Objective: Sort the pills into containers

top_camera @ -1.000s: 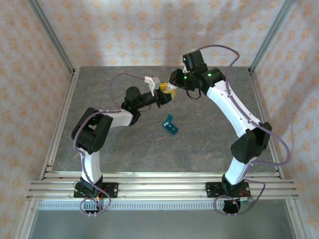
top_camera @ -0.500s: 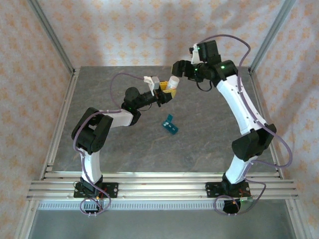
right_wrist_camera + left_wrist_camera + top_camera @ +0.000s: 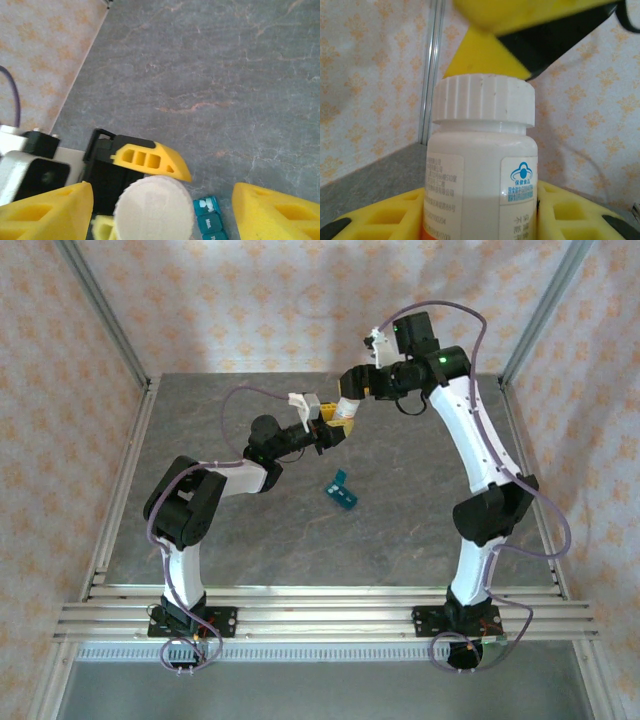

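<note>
Left gripper [image 3: 480, 222]: jaws clamped on the lower body of a white pill bottle [image 3: 480, 170]. The yellow fingers [image 3: 375, 220] press it from both sides. Bottle is upright in the left wrist view, with its ribbed white cap [image 3: 484, 100] on and a blue-and-white label on the body.

Right gripper [image 3: 162, 202]: jaws wide, nothing held. It sits directly above the bottle. In the right wrist view the cap [image 3: 153, 207] lies between the two yellow fingertips [image 3: 55, 210] with a gap on each side, so no contact. The left wrist view shows one right finger [image 3: 480, 55] just over the cap; I can't tell whether it touches.

Top view: left gripper [image 3: 335, 430] and right gripper [image 3: 350, 390] meet over the far middle of the grey stone-pattern table [image 3: 420, 530], with the bottle raised off the surface. The left arm reaches in from the left and the right arm arcs over from the right.

Teal pill box [image 3: 343, 491] lies flat on the table, nearer the arm bases than the grippers and well apart from both — nothing touches it. In the right wrist view the pill box [image 3: 209, 220] is just right of the cap at the bottom edge, with white print on its lids. One end looks flipped up in the top view, but it's too small to be sure.
</note>
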Tool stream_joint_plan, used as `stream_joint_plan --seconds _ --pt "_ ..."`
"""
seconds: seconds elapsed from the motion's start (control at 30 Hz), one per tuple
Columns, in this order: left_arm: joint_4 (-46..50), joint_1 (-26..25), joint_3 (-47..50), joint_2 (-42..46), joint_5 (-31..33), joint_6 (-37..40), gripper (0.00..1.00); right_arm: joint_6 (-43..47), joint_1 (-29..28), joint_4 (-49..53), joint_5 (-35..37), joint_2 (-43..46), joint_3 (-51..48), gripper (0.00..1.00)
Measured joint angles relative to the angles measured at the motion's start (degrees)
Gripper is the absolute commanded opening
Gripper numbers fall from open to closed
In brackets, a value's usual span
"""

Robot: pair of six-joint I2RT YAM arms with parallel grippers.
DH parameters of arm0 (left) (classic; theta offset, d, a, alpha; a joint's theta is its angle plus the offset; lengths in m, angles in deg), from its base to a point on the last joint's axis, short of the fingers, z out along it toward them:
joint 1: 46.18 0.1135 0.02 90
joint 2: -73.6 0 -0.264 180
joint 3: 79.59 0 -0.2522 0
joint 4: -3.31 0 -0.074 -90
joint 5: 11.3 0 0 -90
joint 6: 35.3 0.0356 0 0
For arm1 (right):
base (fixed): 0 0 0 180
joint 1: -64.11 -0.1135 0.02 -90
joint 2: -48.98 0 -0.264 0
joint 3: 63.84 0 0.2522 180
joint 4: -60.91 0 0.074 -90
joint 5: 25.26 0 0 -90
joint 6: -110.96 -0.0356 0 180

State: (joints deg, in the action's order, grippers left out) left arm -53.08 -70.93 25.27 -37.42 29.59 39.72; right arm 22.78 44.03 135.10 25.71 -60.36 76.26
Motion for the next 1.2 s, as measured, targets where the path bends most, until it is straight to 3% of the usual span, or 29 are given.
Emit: stream_joint_plan --seconds 0.4,1.03,1.2 --pt "0.1 0.0 0.0 0.2 -0.2 0.0 0.0 0.4 0.0 0.3 -1.0 -0.4 -0.5 0.57" --pt "0.2 0.0 0.0 0.2 -0.3 -0.2 0.0 0.4 0.0 0.0 -3.0 -0.6 -2.2 0.58" --pt "0.5 0.0 0.0 0.2 -0.4 -0.2 0.0 0.2 0.0 -0.4 -3.9 -0.4 -3.5 0.51"
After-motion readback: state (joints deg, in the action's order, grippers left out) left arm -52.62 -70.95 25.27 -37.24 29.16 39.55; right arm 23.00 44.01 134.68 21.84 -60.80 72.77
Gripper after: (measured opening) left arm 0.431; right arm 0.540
